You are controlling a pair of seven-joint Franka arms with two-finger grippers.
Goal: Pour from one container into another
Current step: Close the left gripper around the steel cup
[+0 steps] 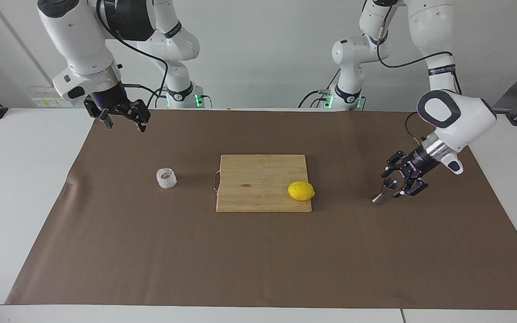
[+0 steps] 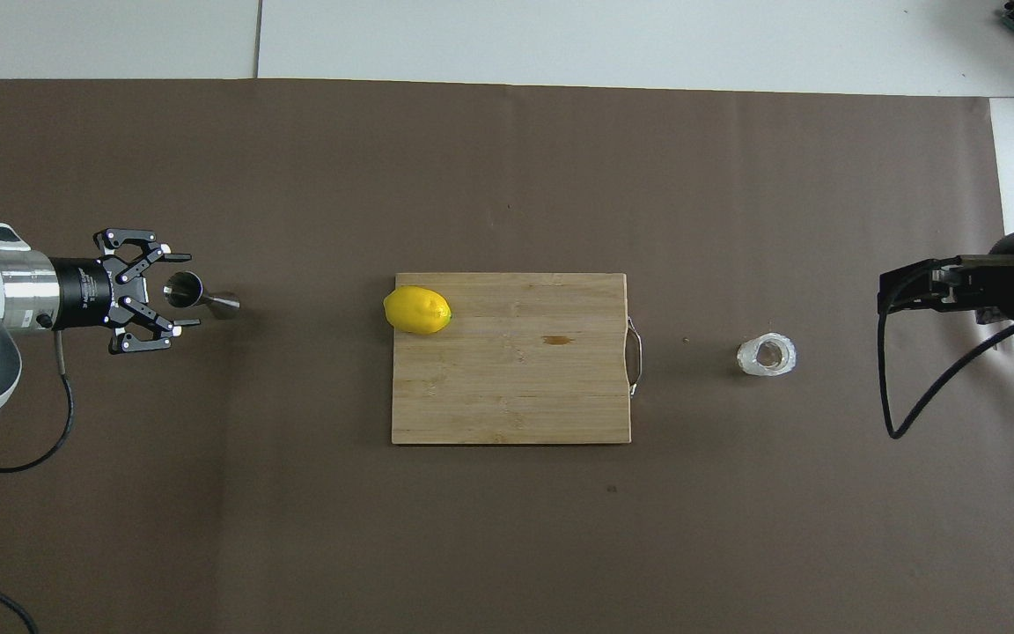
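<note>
From the facing view, the left claw [image 1: 396, 181] stands open around the steel jigger [image 1: 384, 190] on the worktop [image 1: 258, 260], so grasping is likely in hand. The overhead view shows the right claw [image 2: 899, 291] waiting open near the crinkled cup [image 2: 767, 355]; next, the left claw closing squarely on the jigger.

A brown paper mat [image 1: 258, 269] covers most of the white table [image 1: 16, 188], whose bare surface shows along the edges and at both ends. At the middle of the mat lies 1 rectangular wooden cutting board [image 1: 258, 179] with a thin metal handle [image 1: 215, 181] on its short edge toward the right arm's end of the table. A small dark stain [image 2: 556, 340] marks the board's surface near the middle. 1 yellow lemon [image 1: 301, 191] rests on the board at the corner toward the left arm's end, on the edge farther from the robots, its tip slightly overhanging that short edge.
</note>
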